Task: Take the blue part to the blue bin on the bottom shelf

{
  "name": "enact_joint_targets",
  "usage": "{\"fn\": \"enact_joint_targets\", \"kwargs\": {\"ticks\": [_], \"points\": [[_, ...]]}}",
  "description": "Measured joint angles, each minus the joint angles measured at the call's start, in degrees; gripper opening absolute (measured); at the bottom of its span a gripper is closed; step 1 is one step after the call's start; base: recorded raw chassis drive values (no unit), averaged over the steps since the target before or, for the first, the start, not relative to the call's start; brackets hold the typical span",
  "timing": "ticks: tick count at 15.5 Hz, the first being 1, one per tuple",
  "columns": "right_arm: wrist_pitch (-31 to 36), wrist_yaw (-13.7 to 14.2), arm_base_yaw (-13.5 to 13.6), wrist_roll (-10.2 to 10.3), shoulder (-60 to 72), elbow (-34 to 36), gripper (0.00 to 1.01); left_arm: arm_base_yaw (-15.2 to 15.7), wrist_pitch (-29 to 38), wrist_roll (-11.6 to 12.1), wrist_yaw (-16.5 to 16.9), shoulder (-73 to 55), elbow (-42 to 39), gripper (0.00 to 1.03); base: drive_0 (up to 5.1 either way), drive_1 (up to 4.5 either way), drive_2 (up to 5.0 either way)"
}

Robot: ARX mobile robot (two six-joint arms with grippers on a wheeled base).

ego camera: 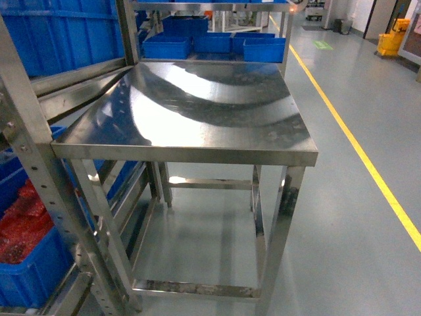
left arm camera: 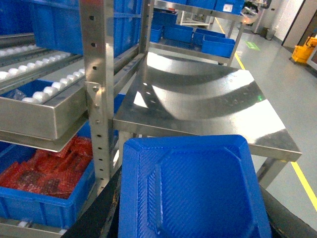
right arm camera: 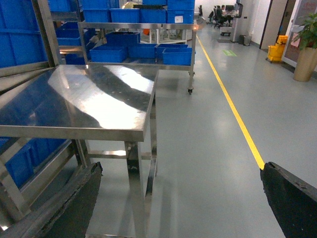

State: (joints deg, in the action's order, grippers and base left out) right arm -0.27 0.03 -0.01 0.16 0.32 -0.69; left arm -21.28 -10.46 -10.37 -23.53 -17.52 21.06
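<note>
Left gripper's jaws hidden under the blue part (left arm camera: 193, 188); grip can't be told, though the part seems carried flat. Bin (left arm camera: 47, 198) of red packets lies low-left, under the shelf (left arm camera: 34, 116). Right gripper (right arm camera: 181, 198) spread wide, empty.

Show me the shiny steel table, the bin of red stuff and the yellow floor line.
steel table (ego camera: 197, 105), head view, middle of its top
bin of red stuff (left arm camera: 44, 206), left wrist view, front wall
yellow floor line (right arm camera: 233, 109), right wrist view, mid-stripe

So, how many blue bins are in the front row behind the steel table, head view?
3: a left bin, a middle bin, a right bin; others behind may be hidden.
</note>
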Motion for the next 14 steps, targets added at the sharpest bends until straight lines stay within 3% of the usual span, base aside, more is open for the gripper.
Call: {"fn": "enact_joint_targets", "kwargs": {"ticks": [14], "points": [[-0.04, -0.02, 0.0, 0.0, 0.0, 0.0, 0.98, 0.0, 0.15, 0.0, 0.0, 0.07, 0.0, 0.43, -5.0, 2.46, 2.5]]}}
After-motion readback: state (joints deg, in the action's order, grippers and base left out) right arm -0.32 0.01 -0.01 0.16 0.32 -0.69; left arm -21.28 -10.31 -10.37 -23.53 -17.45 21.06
